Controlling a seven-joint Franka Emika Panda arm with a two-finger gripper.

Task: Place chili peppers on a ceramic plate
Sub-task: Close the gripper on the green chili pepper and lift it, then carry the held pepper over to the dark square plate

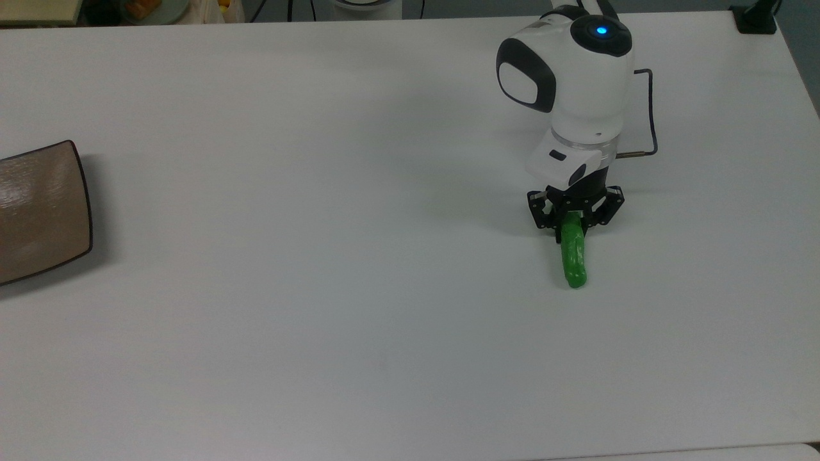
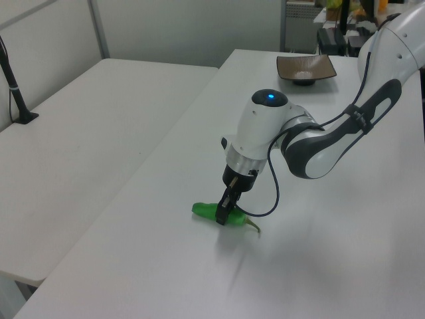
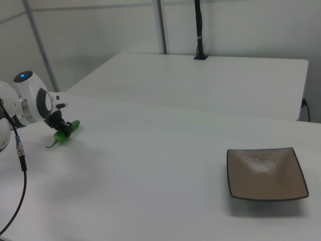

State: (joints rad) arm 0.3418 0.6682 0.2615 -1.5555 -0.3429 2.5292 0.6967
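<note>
The green chili pepper [image 1: 574, 259] is on the white table at the top view's right, its free end pointing toward the near edge. My gripper [image 1: 572, 224] points down at a slant and is shut on the pepper's upper end, near the stem. In the left view the gripper [image 2: 222, 216] pinches the pepper [image 2: 206, 211], and the curved stem [image 2: 253, 228] sticks out on the other side. The right view has the pepper [image 3: 69, 128] at the far left. The brown ceramic plate [image 1: 38, 211] sits far off at the top view's left edge, with nothing on it [image 3: 266, 173].
The white table [image 1: 320, 256] stretches bare between pepper and plate. A black cable [image 1: 650, 112] loops off the wrist. A second white table [image 2: 86, 126] stands alongside, with a black post [image 2: 16, 93] on it. Clutter sits beyond the far edge [image 1: 147, 8].
</note>
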